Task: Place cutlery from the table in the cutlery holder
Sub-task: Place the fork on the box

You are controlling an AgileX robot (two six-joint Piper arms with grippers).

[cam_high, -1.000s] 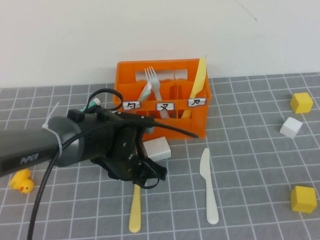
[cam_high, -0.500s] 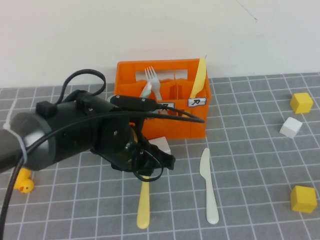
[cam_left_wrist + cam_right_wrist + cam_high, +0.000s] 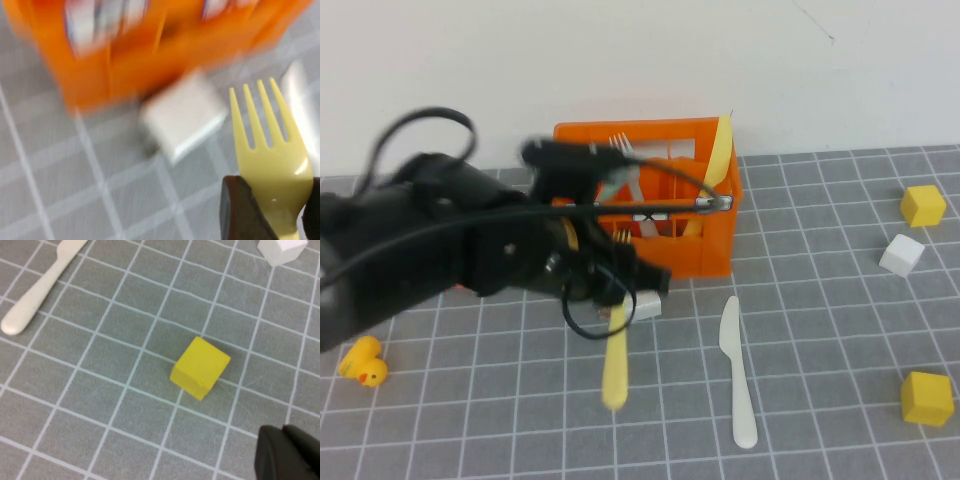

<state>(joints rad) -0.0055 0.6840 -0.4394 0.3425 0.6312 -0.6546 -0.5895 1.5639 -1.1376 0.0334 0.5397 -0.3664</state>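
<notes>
The left tool (image 3: 610, 290) gripped the pale yellow fork (image 3: 616, 350), handle hanging below it, tines up. The orange crate (image 3: 705, 255) stood just beyond. The right tool (image 3: 287, 452), closed and empty, hovered off near a yellow cube.

Pale yellow fork (image 3: 272, 165): smooth plastic, slight sheen. White knife (image 3: 737, 372): smooth matt plastic. Orange crate (image 3: 705, 245): glossy moulded plastic with paper-like labels. Table (image 3: 100, 390): matt grey gridded surface. Yellow cube (image 3: 200, 368): matt finish.
</notes>
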